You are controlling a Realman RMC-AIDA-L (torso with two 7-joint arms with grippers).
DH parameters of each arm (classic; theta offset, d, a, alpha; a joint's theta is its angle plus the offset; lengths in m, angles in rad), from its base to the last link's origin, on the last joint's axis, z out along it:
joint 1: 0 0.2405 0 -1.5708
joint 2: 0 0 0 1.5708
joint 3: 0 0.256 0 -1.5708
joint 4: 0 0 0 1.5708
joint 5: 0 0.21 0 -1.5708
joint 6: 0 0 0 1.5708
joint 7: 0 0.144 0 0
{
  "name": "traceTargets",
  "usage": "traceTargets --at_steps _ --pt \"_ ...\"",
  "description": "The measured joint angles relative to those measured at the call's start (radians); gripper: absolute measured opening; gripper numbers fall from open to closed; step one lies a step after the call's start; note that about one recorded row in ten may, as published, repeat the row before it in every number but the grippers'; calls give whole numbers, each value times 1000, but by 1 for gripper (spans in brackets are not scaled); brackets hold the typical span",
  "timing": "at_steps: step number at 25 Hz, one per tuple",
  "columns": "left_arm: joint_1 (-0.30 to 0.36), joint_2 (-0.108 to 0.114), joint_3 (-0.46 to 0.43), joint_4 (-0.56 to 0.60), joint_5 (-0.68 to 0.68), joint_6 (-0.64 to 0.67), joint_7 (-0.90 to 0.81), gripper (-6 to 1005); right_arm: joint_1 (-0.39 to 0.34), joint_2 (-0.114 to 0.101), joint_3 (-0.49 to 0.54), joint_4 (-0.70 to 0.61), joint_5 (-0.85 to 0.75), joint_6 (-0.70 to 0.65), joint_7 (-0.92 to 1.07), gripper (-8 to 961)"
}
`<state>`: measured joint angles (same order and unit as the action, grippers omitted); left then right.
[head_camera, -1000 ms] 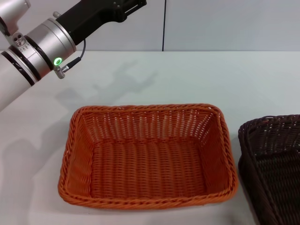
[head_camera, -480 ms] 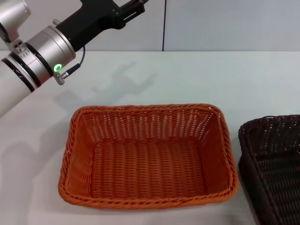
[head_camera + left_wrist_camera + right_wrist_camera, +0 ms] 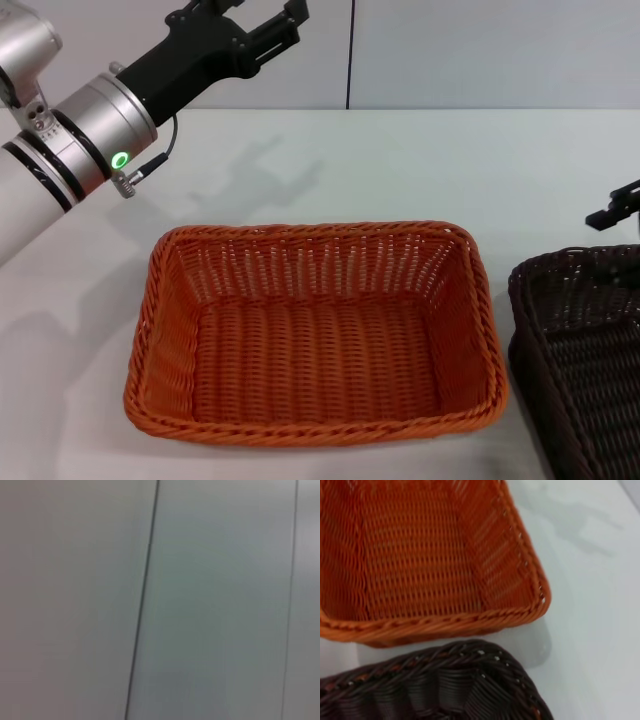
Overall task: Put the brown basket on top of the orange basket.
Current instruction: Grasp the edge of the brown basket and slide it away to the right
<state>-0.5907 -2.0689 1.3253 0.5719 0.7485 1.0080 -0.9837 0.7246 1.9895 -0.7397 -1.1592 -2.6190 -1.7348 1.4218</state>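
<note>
Since the brown basket [image 3: 585,350] sits on the white table [image 3: 420,160] at your right, just beside the orange basket [image 3: 315,330] with a narrow gap between rims, your main risk is a poor grip: open weave and sloping sides could let a finger slip through or the braided rim twist out, tipping the basket mid-lift. A one-sided rim grab would likely hang it tilted, so it could catch the orange rim and shove that basket instead of seating on it. Only a sliver of the right gripper [image 3: 618,208] shows, above the brown basket's far edge; can't tell its finger state. Left gripper [image 3: 262,22] is raised over the table's far left, fingers spread, holding nothing. Nothing blocks the path between baskets; orange one is empty.
</note>
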Motion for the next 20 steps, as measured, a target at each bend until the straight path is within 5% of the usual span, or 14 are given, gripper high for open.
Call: traceTargets --at_steps 9,18,20 --pt "-9 3 0 -14 -15 -9 -1 849 2 4 -84 145 -58 139 -25 593" --pt "-10 4 0 -14 -15 -33 6 849 -18 -3 -68 137 -56 139 -42 564" --pt "-11 4 0 -14 -15 -36 7 848 -20 -5 -68 137 -56 137 -43 487"
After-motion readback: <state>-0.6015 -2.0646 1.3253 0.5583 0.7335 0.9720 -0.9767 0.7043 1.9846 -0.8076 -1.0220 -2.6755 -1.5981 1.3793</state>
